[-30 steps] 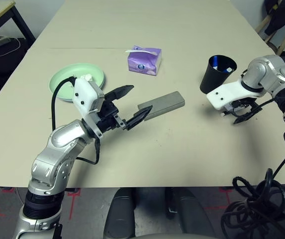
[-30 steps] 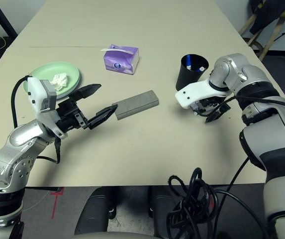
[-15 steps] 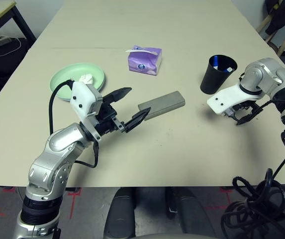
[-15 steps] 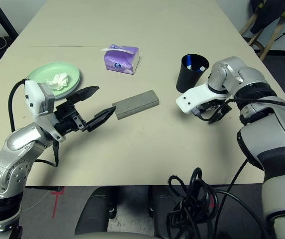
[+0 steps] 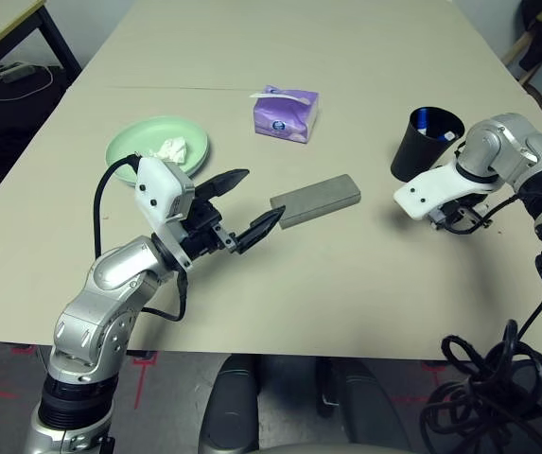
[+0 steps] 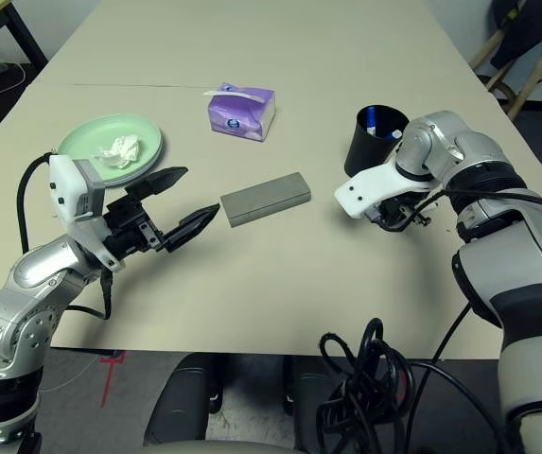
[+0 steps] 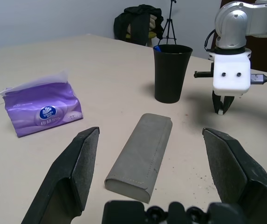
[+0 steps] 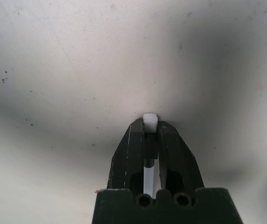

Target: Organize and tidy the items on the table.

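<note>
Right claw (image 8: pixel 150 128) points straight down at the beige surface (image 5: pixel 346 284), fingers pressed together on a thin white pen (image 8: pixel 149 122). The pen's white end pokes out just past the fingertips; its shaft runs back between the fingers. Tip sits at or just above the surface; contact cannot be judged.

Black cup (image 5: pixel 425 144) stands upright just beyond the right claw, toward the far side of the surface. Something blue shows inside it.

Left claw (image 5: pixel 242 206) is spread wide, holding nothing, aimed roughly level across the surface. Grey oblong glasses case (image 5: pixel 315 200) lies flat just ahead of it, in line with the gap between the fingers, near end close to one fingertip (image 5: pixel 269 222) but apart. In the left wrist view the case runs lengthwise away from the claw.

Pale green plate (image 5: pixel 143 144) sits behind and to the outer side of the left claw, with a crumpled white tissue (image 5: pixel 170 148) resting on it.

Purple tissue box (image 5: pixel 287 113) stands beyond the case, farther from the left claw, well apart from the cup.
</note>
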